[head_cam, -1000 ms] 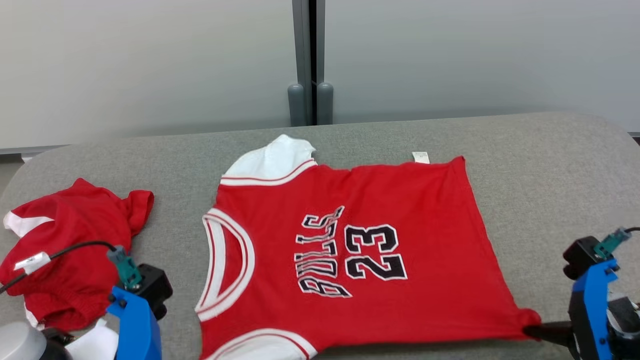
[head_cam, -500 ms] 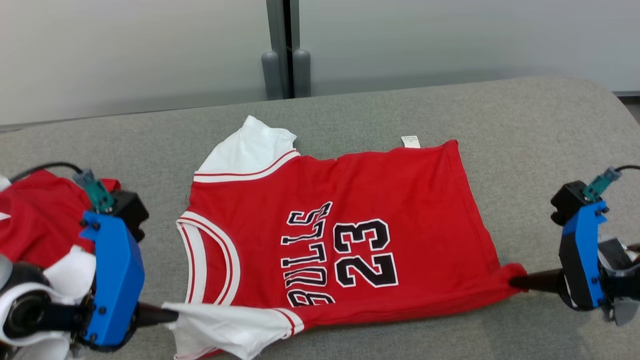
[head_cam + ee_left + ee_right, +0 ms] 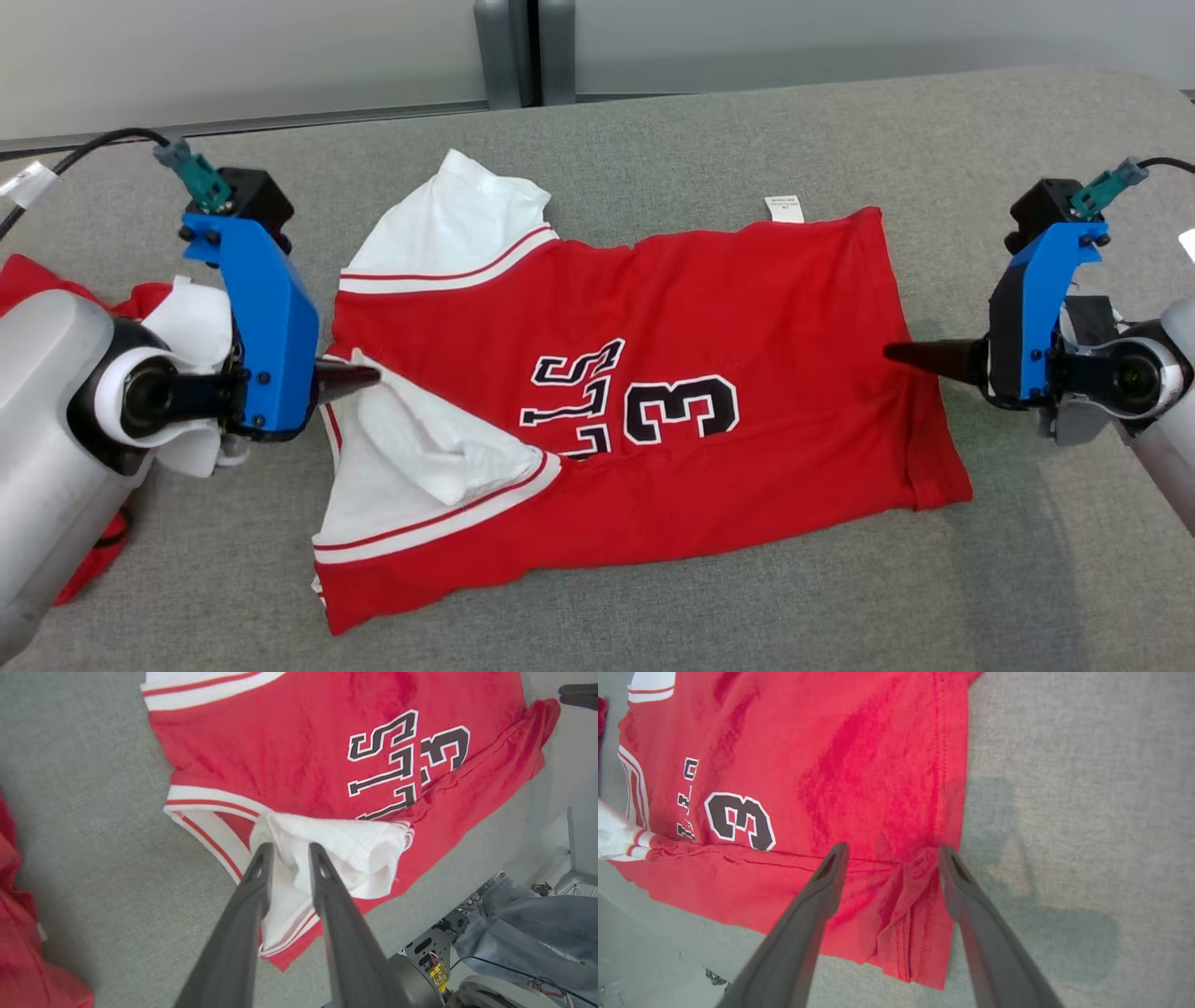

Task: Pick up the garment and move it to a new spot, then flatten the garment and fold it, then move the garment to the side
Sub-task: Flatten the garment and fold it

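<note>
The garment [image 3: 709, 308] is a red jersey with white sleeves and black lettering, lying flat on the grey table. Its near edge is folded up over the middle and covers part of the print. My left gripper [image 3: 369, 376] is at the neck end. In the left wrist view its fingers [image 3: 290, 851] stand slightly apart, with the folded white sleeve [image 3: 355, 854] lying between the tips. At the hem end is my right gripper [image 3: 892, 353], whose fingers [image 3: 892, 851] are spread wide. The folded hem corner [image 3: 910, 891] lies loose between them.
A second red garment [image 3: 28, 280] sits bunched at the table's left end, behind my left arm. A white label [image 3: 782, 207] sticks out at the jersey's far edge. The grey table [image 3: 1027, 560] stretches right and near. Someone's jeans-clad leg [image 3: 528, 919] is past the table edge.
The camera has tilted down. Both grippers carried the jersey's near edge up over its middle, making a fold. The right gripper then opened off the hem corner and the left fingers parted.
</note>
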You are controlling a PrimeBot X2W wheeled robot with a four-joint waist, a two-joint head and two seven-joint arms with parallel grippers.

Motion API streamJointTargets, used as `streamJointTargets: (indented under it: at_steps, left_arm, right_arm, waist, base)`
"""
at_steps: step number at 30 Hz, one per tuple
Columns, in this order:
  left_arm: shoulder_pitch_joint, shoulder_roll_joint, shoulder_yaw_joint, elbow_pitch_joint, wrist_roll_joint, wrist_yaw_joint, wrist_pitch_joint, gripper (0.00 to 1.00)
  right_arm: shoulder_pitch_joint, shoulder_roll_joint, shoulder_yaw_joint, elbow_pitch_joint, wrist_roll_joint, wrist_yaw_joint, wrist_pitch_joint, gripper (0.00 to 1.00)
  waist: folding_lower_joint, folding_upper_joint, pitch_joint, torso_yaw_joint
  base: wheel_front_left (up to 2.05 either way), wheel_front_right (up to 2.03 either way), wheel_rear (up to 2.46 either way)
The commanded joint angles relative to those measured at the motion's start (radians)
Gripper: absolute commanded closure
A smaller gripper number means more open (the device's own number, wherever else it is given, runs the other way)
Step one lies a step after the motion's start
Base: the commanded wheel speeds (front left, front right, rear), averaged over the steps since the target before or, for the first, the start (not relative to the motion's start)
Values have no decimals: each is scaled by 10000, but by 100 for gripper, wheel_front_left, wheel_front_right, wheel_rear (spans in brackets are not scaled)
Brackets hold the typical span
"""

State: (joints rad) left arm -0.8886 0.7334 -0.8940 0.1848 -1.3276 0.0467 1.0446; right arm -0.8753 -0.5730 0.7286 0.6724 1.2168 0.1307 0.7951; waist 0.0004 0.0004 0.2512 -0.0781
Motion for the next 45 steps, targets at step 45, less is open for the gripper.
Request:
streamJointTargets:
  at_steps: [45]
  left_arm:
    - [6281,-2010,-105,1768,2927,1635,-9702,0]
  right_arm:
    - [5509,3392,-5594,1508,-8454,-1,-8433,0]
  waist:
    - [-4,-4,-1490,467]
  base:
    - [0,0,0]
